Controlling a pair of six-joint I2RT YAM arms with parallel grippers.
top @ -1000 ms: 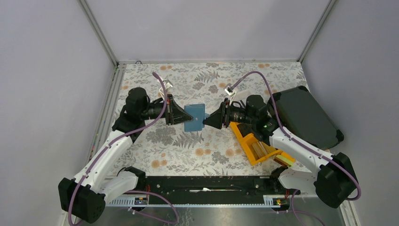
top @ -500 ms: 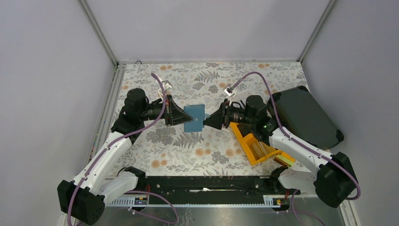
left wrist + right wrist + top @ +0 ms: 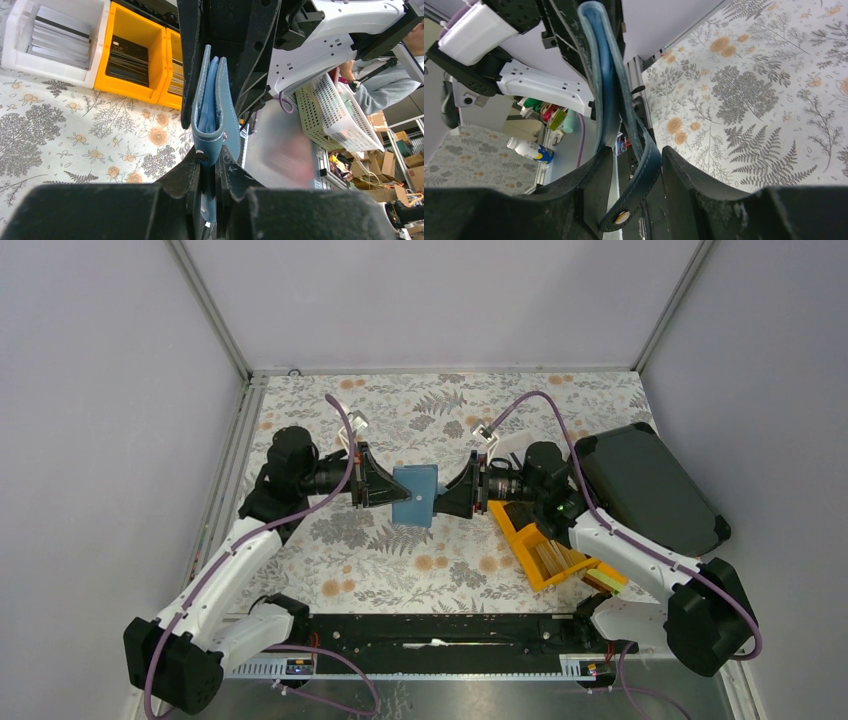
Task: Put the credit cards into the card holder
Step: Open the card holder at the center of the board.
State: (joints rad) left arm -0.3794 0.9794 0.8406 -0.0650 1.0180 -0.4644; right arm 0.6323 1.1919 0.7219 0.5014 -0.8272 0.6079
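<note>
Overhead: card holder between pincers

Even, diffuse overhead lighting is seen throughout, with only soft shadows cast. In both wrist views the near gripper bodies are rendered dark and blurred, while detail beyond the jaws is kept sharper. Wide-angle bending is noticed at the edges. No strong glare is seen.

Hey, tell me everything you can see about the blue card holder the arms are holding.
The card holder is a small teal-blue bifold wallet of soft, stitched, leather-like material with lighter blue inner pockets and a snap tab. It is folded nearly shut and held edge-up above the floral tablecloth. The left gripper is clamped on its spine end; the right gripper straddles the opposite side with the tab hanging between its fingers. No card shows in it.
</note>
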